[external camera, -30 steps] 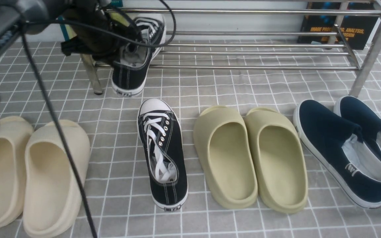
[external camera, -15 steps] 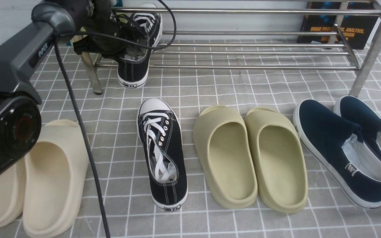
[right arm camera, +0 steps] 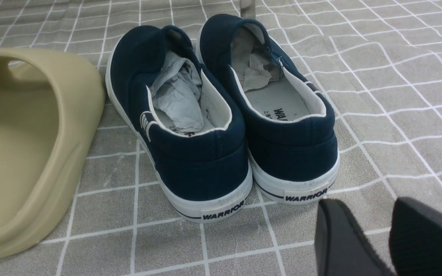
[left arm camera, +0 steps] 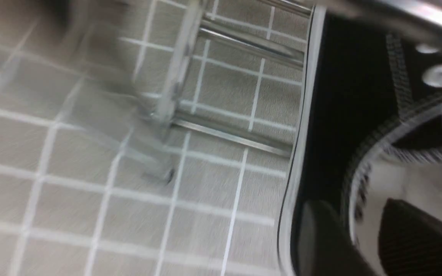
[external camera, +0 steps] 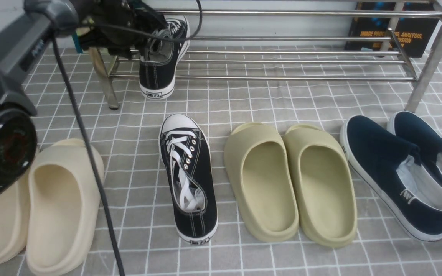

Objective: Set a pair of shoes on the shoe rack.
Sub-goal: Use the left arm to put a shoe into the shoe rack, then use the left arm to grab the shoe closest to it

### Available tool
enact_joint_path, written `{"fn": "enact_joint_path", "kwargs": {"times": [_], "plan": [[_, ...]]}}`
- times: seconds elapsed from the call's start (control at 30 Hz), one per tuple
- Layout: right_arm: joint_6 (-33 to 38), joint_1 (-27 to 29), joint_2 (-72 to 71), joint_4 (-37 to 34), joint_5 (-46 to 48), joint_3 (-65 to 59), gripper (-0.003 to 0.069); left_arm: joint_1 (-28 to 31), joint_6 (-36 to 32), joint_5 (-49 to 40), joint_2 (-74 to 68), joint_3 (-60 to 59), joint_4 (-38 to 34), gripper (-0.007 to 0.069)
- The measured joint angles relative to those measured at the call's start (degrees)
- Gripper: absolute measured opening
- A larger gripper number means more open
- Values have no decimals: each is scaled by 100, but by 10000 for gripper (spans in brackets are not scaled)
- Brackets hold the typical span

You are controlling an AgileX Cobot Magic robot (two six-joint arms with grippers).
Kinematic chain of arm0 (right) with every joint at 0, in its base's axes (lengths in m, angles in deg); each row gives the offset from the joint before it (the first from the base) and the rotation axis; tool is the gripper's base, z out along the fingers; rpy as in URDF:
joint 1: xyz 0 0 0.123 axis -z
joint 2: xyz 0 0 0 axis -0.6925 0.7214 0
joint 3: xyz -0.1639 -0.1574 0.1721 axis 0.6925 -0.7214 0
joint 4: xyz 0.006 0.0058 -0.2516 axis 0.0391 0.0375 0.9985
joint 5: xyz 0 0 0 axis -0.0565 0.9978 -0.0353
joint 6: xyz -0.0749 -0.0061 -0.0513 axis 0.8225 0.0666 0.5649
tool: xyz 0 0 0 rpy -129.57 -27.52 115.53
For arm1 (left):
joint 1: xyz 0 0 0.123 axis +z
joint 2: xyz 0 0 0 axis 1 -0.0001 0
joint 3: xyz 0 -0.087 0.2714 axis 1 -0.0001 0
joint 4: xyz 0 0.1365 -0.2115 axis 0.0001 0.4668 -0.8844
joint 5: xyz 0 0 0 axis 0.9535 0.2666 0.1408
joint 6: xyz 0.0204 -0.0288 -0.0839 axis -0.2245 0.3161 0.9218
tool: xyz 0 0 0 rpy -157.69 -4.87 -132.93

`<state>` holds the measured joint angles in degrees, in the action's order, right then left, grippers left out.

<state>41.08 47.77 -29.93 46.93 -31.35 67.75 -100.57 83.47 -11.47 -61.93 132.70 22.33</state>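
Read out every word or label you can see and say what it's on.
"WARRIOR": heel tabs of both navy slip-ons.
"WA", cut off: insole of one slip-on.
"IMAGE PROC", "ANALYSIS,": black book behind the shoe rack.
Too small or blurred: heel labels on the black sneakers, lettering on the left arm.

Front camera: high, looks forward-down to shoe rack. Wrist cameras close: left shares black sneaker, right navy slip-ons.
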Motion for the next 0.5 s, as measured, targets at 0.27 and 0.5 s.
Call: {"fn": "enact_joint_path", "kwargs": {"times": [0.27,0.5], "plan": [[0,0,0,0,0,0,239,0,-825,-1175,1049,201,-317,312],[0,0,0,0,0,0,239,-6,-1229,-1208,2318,-1142,-972,312]]}}
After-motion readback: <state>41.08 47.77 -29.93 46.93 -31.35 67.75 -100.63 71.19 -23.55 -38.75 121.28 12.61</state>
